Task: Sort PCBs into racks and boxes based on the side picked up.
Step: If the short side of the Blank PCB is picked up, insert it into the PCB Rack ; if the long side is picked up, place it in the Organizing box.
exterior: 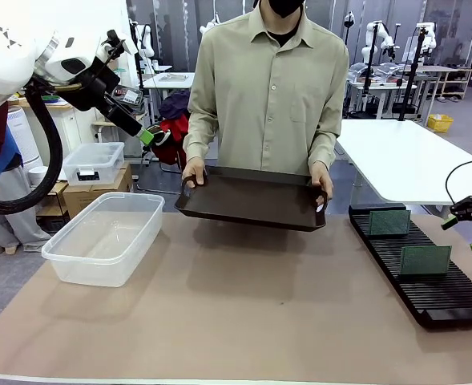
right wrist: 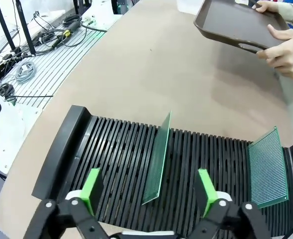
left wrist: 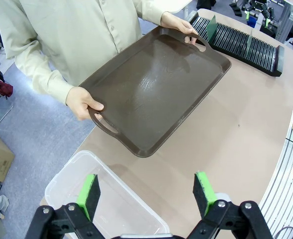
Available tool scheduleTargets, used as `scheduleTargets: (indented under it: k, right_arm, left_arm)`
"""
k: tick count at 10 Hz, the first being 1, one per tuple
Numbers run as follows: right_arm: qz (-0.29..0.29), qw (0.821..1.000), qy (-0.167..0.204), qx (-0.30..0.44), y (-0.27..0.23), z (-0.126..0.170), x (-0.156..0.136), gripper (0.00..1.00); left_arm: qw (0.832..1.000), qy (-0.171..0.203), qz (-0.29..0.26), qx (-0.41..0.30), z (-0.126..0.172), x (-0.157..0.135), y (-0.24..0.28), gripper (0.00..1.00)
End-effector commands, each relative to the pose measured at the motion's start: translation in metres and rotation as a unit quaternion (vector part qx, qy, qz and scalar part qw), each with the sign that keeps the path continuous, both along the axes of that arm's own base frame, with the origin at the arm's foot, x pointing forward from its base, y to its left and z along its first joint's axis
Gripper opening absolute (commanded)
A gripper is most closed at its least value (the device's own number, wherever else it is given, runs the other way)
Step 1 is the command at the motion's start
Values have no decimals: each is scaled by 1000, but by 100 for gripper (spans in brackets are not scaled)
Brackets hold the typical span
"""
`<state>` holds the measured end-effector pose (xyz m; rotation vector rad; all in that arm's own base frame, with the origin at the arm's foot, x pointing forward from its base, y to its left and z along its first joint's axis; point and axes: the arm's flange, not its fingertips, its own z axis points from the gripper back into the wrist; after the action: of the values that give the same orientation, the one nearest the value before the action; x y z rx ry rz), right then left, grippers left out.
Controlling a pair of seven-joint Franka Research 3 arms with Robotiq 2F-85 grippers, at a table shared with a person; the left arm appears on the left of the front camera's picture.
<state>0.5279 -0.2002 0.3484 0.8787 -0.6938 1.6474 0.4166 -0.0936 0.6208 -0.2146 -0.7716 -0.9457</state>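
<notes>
Right hand (right wrist: 148,191) released beside the near PCB (right wrist: 157,159) upright in the rack (right wrist: 116,149), left hand (left wrist: 148,194) released too; best lifted straight up, clear of that PCB.

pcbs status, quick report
Both hands open: left hand, right hand. Two PCBs upright in rack. Person holds empty tray.

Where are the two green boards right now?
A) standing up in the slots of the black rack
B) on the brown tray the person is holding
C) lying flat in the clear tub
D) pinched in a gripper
A: both green boards stand upright in slots of the black rack, while the brown tray and the clear tub hold no boards.
</notes>
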Motion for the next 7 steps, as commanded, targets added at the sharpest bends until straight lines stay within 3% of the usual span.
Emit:
scheduleTargets:
  k: [1,6,7]
  right_arm:
    - [0,1000,13,-14,4,9,-14,100]
    - [-37,998,10,-41,7,27,-18,100]
    - [-18,1000,3,-18,0,25,-11,100]
  left_arm:
    - [1000,2,2,-1,-2,0,2,100]
    - [1000,2,2,-1,-2,0,2,100]
    - [1000,2,2,-1,-2,0,2,100]
